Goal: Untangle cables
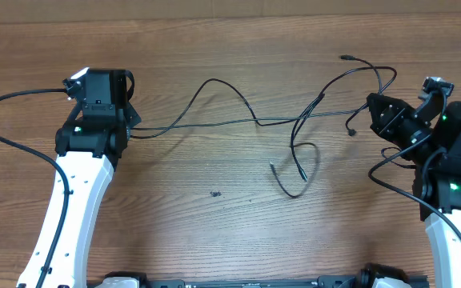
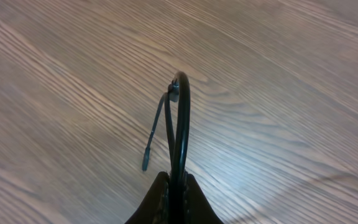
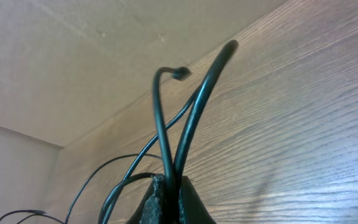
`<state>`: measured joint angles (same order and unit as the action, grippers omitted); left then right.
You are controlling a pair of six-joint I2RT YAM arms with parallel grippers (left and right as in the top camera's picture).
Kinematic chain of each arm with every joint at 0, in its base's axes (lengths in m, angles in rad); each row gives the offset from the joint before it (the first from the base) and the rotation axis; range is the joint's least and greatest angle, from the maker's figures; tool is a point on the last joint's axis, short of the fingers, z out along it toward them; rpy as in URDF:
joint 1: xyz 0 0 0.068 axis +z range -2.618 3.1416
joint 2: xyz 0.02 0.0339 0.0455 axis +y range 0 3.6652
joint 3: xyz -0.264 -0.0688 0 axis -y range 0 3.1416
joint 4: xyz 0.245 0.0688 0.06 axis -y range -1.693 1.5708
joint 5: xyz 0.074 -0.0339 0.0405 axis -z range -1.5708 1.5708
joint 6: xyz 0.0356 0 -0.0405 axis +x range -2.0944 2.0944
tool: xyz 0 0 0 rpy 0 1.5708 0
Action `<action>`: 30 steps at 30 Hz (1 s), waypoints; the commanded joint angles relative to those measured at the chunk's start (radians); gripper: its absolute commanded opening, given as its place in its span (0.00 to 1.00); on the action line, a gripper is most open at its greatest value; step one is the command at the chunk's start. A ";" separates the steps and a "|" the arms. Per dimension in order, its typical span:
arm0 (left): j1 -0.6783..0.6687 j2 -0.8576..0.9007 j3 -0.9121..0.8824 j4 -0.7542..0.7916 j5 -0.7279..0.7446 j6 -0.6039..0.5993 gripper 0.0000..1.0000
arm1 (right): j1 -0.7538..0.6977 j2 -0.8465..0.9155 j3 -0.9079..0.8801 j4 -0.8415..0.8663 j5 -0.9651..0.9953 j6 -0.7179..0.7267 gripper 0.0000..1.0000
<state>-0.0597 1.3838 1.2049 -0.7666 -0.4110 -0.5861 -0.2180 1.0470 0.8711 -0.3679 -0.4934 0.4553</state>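
Several thin black cables (image 1: 238, 122) hang tangled in the air over the middle of the wooden table, with a loose loop (image 1: 298, 172) hanging toward the front and a plug end (image 1: 346, 58) at the far right. My left gripper (image 1: 133, 126) is shut on the cables' left end. In the left wrist view its jaws (image 2: 177, 178) pinch a bent cable (image 2: 182, 118), with a grey plug (image 2: 174, 93) at the bend. My right gripper (image 1: 372, 108) is shut on the right end. In the right wrist view two cable strands (image 3: 188, 118) rise from the closed gripper (image 3: 170, 182).
A pale wall or board (image 3: 104, 56) borders the table's far edge. Thicker black arm wires (image 1: 10, 136) curve beside the left arm and the right arm (image 1: 390, 172). A small dark speck (image 1: 214, 193) lies on the wood near the middle.
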 commanded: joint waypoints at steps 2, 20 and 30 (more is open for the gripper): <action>0.032 -0.011 0.010 -0.015 -0.158 0.048 0.04 | -0.111 -0.018 0.006 -0.026 0.040 -0.072 0.04; 0.087 -0.011 0.010 -0.035 -0.139 0.048 0.04 | -0.216 -0.016 0.006 -0.139 0.165 -0.151 0.15; 0.086 -0.011 0.010 -0.029 -0.004 0.048 0.04 | -0.215 -0.015 0.006 -0.186 0.047 -0.150 0.22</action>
<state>0.0216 1.3838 1.2049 -0.8001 -0.4831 -0.5468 -0.4313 1.0462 0.8711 -0.5449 -0.3687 0.3122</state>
